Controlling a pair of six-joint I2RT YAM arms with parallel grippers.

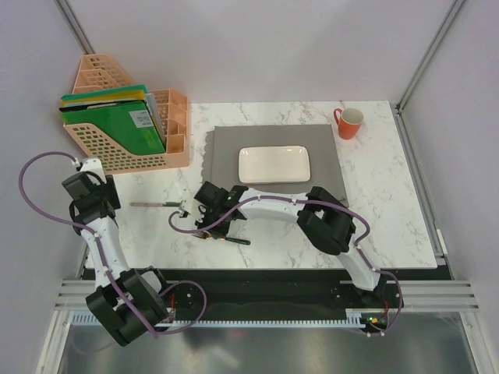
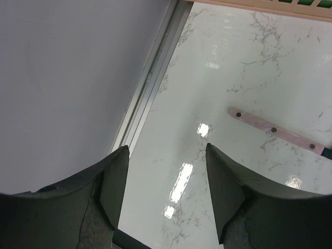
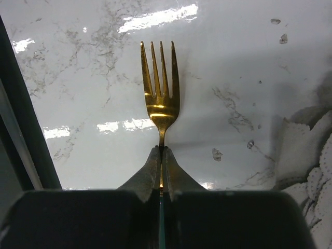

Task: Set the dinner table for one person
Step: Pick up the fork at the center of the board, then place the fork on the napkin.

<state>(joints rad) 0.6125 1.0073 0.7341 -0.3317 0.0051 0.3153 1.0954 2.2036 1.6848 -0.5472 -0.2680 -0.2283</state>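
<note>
On the white marble dinner table (image 1: 390, 202) lies a gold fork (image 3: 161, 91) with a dark green handle (image 1: 232, 240), near the front edge. My right gripper (image 3: 161, 151) is shut on the fork's neck, just behind the tines, which point away from the wrist and rest flat on the marble. In the top view this gripper (image 1: 209, 224) sits in front of the grey placemat's left part. My left gripper (image 2: 166, 150) hangs open over bare marble at the table's left edge, holding nothing. A knife (image 1: 156, 204) with a pale pink riveted handle (image 2: 275, 129) lies to its right.
A white rectangular plate (image 1: 274, 164) lies on the placemat. An orange mug (image 1: 348, 122) stands at the back right. A peach file rack (image 1: 129, 125) with green folders fills the back left corner. The placemat's scalloped edge (image 3: 311, 155) is close on the right gripper's right.
</note>
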